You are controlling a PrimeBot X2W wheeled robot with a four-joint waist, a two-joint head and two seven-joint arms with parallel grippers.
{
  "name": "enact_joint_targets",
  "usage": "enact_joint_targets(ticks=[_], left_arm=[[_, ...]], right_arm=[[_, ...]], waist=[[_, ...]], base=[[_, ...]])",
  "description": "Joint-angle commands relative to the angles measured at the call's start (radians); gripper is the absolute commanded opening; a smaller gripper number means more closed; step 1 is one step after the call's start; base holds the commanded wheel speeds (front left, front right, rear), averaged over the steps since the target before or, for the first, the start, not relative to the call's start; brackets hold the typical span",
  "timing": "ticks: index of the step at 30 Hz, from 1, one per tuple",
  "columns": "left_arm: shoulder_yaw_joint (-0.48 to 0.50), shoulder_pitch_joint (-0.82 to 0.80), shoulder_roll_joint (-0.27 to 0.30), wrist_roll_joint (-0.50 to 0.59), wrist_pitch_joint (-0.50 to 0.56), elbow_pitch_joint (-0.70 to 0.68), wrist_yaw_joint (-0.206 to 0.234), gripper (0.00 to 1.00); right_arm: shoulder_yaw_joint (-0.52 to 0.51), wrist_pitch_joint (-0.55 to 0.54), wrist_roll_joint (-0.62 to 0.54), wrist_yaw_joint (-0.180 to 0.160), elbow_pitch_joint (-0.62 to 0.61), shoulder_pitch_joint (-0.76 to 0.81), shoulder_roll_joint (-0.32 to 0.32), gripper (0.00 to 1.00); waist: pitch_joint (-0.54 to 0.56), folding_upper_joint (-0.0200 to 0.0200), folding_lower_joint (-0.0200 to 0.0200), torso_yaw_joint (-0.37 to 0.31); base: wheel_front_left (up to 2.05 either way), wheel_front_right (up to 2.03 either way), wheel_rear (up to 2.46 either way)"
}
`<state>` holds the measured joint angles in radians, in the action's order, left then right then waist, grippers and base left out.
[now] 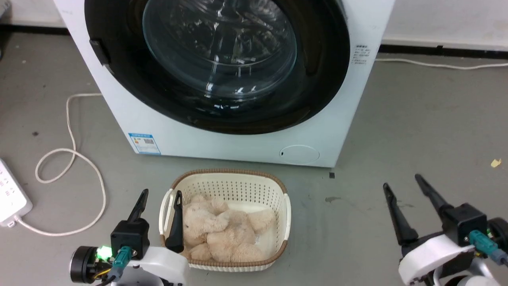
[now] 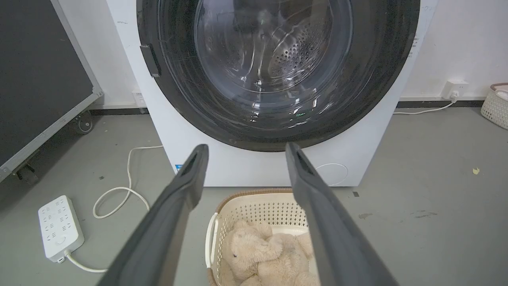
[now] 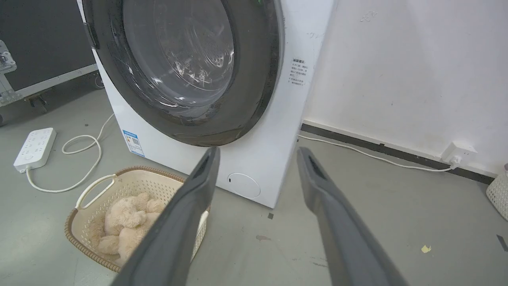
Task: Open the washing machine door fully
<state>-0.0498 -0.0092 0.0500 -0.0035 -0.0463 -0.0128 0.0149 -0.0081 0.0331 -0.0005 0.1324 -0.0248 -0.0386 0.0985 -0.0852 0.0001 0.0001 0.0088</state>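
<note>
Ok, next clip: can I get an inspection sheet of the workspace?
Surface: grey floor, one yellow scrap.
Job's things: washing machine door looks shut, dark handle on its left edge.
Clutter: basket holding a plush toy, in front of the machine.
Grippers: left gripper open, at the basket's left rim; right gripper open, over bare floor.
Cables: power strip with looped white cord; another cord to a wall socket.
Surroundings: white wall, black wheeled case, second basket.
</note>
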Motion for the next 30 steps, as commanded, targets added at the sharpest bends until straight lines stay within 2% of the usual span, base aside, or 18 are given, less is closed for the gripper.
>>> enact_joint_targets(ticks=[1,7,8,9,10,17,30], left_arm=[[-0.004,-0.020,0.000,-0.007,-0.011,-0.008,0.005,1.00],[-0.015,-0.038,0.000,-0.008,-0.023,-0.019,0.012,1.00],[-0.017,-0.041,0.000,-0.008,-0.026,-0.021,0.013,1.00],[-0.019,-0.044,0.000,-0.009,-0.028,-0.022,0.014,1.00],[-0.022,-0.046,0.000,-0.009,-0.030,-0.024,0.015,1.00],[-0.037,-0.063,0.000,-0.012,-0.044,-0.035,0.024,1.00],[-0.059,-0.091,0.008,-0.012,-0.072,-0.058,0.033,1.00]], right_arm=[[-0.001,0.004,0.003,0.000,-0.010,-0.025,0.015,1.00],[0.010,-0.004,0.024,0.000,-0.020,-0.080,0.051,1.00],[0.012,-0.007,0.033,0.000,-0.021,-0.090,0.056,0.92],[0.013,-0.011,0.044,0.000,-0.021,-0.102,0.061,0.36],[0.014,-0.014,0.055,0.000,-0.022,-0.114,0.066,0.00],[0.006,-0.035,0.124,-0.001,-0.015,-0.213,0.095,0.00],[-0.063,-0.122,0.317,-0.001,0.118,-0.449,0.081,0.00]], waist=[[-0.013,-0.0001,-0.0001,0.003],[-0.046,-0.0001,-0.0001,0.010],[-0.051,-0.0001,-0.0001,0.011],[-0.056,-0.0001,-0.0001,0.012],[-0.061,-0.0001,-0.0001,0.014],[-0.094,-0.0001,-0.0001,0.023],[-0.163,-0.0001,-0.0001,0.041]], base=[[0.00,0.00,0.00],[0.00,0.00,0.00],[0.00,0.00,0.00],[0.00,0.00,0.00],[0.00,0.00,0.00],[0.00,0.00,0.00],[0.00,0.00,0.00]])
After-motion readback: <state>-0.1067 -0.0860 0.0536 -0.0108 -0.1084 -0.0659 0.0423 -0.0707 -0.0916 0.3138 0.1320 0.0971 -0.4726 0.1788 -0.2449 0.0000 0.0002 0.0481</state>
